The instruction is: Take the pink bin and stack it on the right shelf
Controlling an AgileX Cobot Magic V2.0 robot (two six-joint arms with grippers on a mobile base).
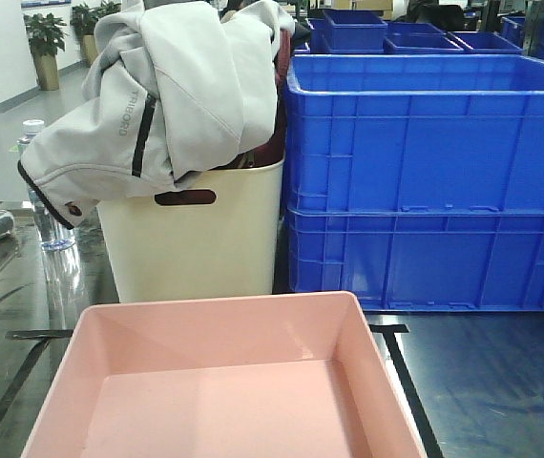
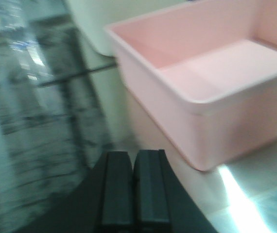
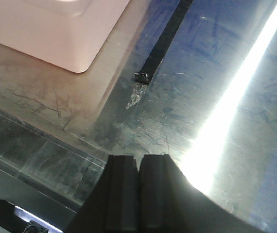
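- Pink bin [image 1: 224,382]: set empty on the shiny steel surface [image 1: 501,382], before a cream bin [image 1: 196,239] and blue crates [image 1: 434,181].
- Left pincer [image 2: 133,189]: seen closed, empty, beside the bin's corner.
- Right pincer [image 3: 138,194]: closed, empty; black tape [image 3: 165,36] end shown only here.
- Grey jacket [image 1: 167,95]: shown in front view only.

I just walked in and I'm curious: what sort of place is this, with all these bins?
Probably a warehouse or sorting workshop inside an office-type building: stacked blue crates fill the background, a pink bin sits on a steel surface marked with black tape, and a potted plant stands by the wall.
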